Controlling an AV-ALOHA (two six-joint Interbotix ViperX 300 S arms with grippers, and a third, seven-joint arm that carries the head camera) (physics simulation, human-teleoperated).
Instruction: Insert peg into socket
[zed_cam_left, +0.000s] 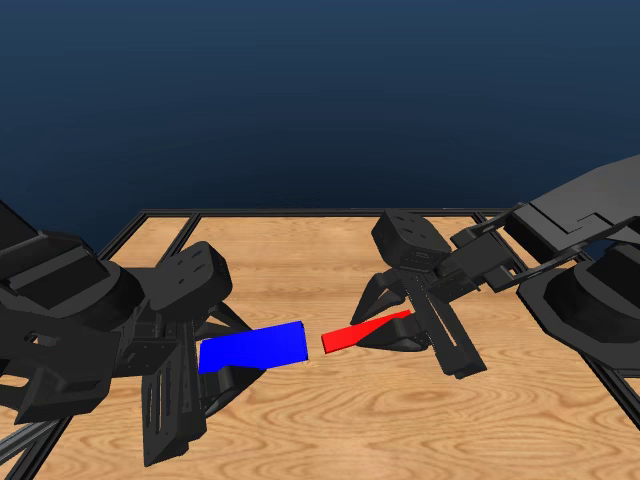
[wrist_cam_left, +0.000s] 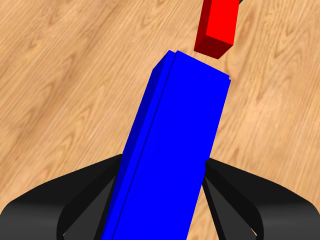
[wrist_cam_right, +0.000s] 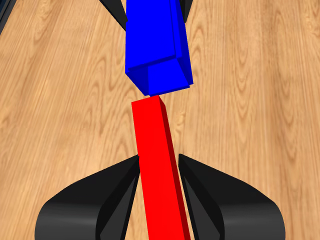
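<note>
Blue socket (zed_cam_left: 252, 347) clenched in left jaws, red peg (zed_cam_left: 365, 331) in right jaws, both raised off the desk (zed_cam_left: 330, 420); ends facing, just apart, slightly askew, ready for insertion once aligned.

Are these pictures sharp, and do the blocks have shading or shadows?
Head view: sharp, flat-lit, socket and peg without visible shadows on the table. Left wrist view: crisp, peg end face darker. Right wrist view: crisp, no glare.
</note>
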